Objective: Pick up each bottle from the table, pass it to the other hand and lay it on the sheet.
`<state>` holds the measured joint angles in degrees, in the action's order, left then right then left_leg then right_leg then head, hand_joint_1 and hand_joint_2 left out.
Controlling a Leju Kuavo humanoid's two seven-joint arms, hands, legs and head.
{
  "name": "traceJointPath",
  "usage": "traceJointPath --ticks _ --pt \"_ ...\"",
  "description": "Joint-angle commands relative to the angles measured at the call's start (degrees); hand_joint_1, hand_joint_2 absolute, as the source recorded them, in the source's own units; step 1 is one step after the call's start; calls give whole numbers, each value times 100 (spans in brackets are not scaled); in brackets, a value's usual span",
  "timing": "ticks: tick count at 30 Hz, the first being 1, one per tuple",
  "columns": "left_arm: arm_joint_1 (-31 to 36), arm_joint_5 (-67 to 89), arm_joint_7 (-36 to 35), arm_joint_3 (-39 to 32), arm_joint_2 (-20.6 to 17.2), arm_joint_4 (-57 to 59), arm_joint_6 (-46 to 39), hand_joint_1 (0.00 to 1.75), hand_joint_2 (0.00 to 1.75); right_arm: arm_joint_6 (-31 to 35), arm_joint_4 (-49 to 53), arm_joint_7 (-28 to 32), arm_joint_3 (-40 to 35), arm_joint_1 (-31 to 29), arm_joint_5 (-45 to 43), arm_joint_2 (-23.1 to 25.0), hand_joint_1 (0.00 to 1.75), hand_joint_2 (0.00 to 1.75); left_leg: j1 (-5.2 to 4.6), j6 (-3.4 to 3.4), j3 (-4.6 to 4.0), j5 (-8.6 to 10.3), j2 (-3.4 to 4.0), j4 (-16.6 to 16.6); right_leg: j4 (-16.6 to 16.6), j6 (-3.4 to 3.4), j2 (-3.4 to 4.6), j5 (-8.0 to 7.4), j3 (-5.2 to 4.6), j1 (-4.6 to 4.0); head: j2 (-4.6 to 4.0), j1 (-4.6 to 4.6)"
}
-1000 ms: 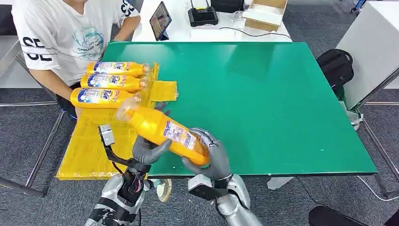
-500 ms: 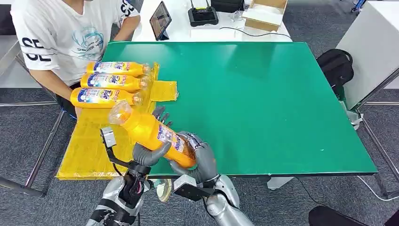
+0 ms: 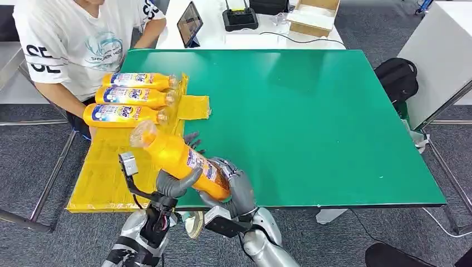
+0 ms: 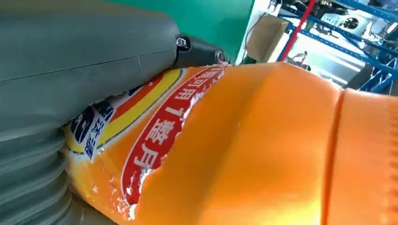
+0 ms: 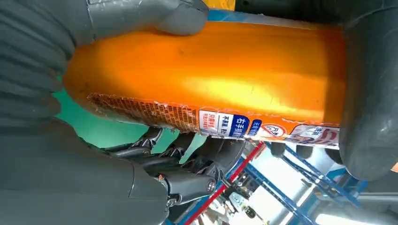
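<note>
Nearest the robot, at the front edge of the green surface (image 3: 311, 122), both hands are on one orange bottle (image 3: 181, 158), as a hand-over between them would require. The right robot hand (image 3: 236, 186) is wrapped around its base end, thumb on one side and fingers on the other, while the left robot hand (image 3: 177, 181) cups the body from beneath, its thumb pressed against the label. The bottle hangs tilted above the surface, its neck aimed at the yellow sheet (image 3: 108, 172), which suits a short carry to its resting place. Which hand bears the load cannot be judged, and the left hand's fingers are mostly hidden behind the bottle. The wrist views are close and show mostly the bottle and grey covers. Beyond it, three bottles (image 3: 123, 114) already lie side by side on the sheet's far part, caps toward the middle of the surface, leaving the near part free. A seated person (image 3: 72, 44) is cut off at the frame's top, and the sheet hides part of the surface's edge.
</note>
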<state>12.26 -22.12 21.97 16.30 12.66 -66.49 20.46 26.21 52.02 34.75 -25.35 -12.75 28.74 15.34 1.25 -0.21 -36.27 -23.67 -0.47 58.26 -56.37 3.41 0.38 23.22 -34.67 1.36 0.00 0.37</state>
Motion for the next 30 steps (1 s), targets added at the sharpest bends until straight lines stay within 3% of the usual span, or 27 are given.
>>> traceJointPath --ticks 1,2,3,4,6,7,10,11,16,19,20,21,23,24,27,28,30 --pt "310 466 202 34 -28 52 -474 175 175 -61 -445 -55 -445 28 58 -106 175 175 4 9 38 -15 -5 -4 7 -22 -15 16 42 -9 0 0" --pt "313 712 289 38 -43 -3 -686 175 175 -62 -414 -76 -441 43 57 -113 162 175 4 6 21 -8 -6 -3 5 -15 -12 9 26 -8 0 0" --pt "317 998 414 83 -72 -63 -935 175 175 -49 -380 -81 -441 55 61 -123 119 175 4 4 13 -5 -6 -3 5 -11 -11 6 17 -6 0 0" --pt "304 1071 445 31 -39 -103 -1019 175 175 -58 -344 -83 -423 75 38 -126 0 175 4 7 29 -11 -9 -4 6 -18 -17 13 34 -9 0 0" --pt "304 1071 445 31 -39 -103 -1019 175 175 -58 -344 -83 -423 75 38 -126 9 175 5 8 25 -11 -6 -2 6 -17 -14 11 30 -9 0 0" --pt "277 1105 442 25 -37 -201 -1039 175 175 -103 -285 -97 -435 80 33 -143 0 175 3 9 30 -13 -5 -2 5 -18 -13 14 33 -8 0 2" --pt "247 1210 441 -24 -24 -241 -1151 175 175 -93 -204 -154 -354 109 -49 -115 0 175 1 8 28 -12 -2 -2 2 -18 -10 13 30 -6 0 2" --pt "245 1328 492 -65 -20 -247 -1327 175 175 -89 -156 -164 -316 130 -98 -100 0 0 4 5 15 -7 -2 -2 4 -12 -7 6 17 -7 0 0" --pt "485 2320 976 -362 -121 -213 -2520 175 175 -183 358 -108 -307 249 -260 -139 0 0 1 7 20 -9 1 0 1 -15 -6 9 21 -5 0 0" --pt "823 3833 1507 -677 -338 -121 -4177 175 175 -331 795 -113 -382 261 -347 -194 0 0 3 3 2 -3 1 3 -3 -12 -4 3 3 -6 0 2" --pt "874 3854 1508 -788 -352 -104 -4121 175 175 -375 883 -147 -396 269 -374 -206 0 0 3 6 14 -8 3 4 -6 -18 -4 8 14 -7 0 0" --pt "979 4836 1522 -784 -474 46 -5020 175 175 -399 945 -127 -389 263 -436 -198 0 0 2 3 4 -2 4 1 -4 -13 0 2 2 -5 0 2" --pt "1177 5223 1380 -968 -578 360 -5308 175 175 -403 1092 -78 -379 280 -533 -217 0 0 1 3 11 -2 3 -3 -4 -14 -2 3 9 -4 0 0" --pt "1490 6213 1104 -1095 -730 1035 -5972 175 175 -305 1314 32 -341 337 -684 -231 0 0 1 4 21 -5 6 -3 -6 -20 -1 5 18 -6 0 0" --pt "1688 8513 969 -2383 -680 1391 -6046 175 175 -196 1802 133 -266 473 -944 -288 0 0 1 3 19 -1 3 -6 -3 -13 -2 3 17 -3 0 2" --pt "1617 9867 625 -2675 -737 1145 -6046 175 175 -192 1935 153 -257 499 -1034 -314 0 0 2 4 32 -6 19 -7 -3 -20 11 3 23 -5 0 0" --pt "1757 9981 647 -2809 -855 1690 -6046 175 175 -182 2061 147 -240 515 -1089 -341 0 0 2 2 13 -3 18 -2 -6 -11 12 0 7 -3 0 0"
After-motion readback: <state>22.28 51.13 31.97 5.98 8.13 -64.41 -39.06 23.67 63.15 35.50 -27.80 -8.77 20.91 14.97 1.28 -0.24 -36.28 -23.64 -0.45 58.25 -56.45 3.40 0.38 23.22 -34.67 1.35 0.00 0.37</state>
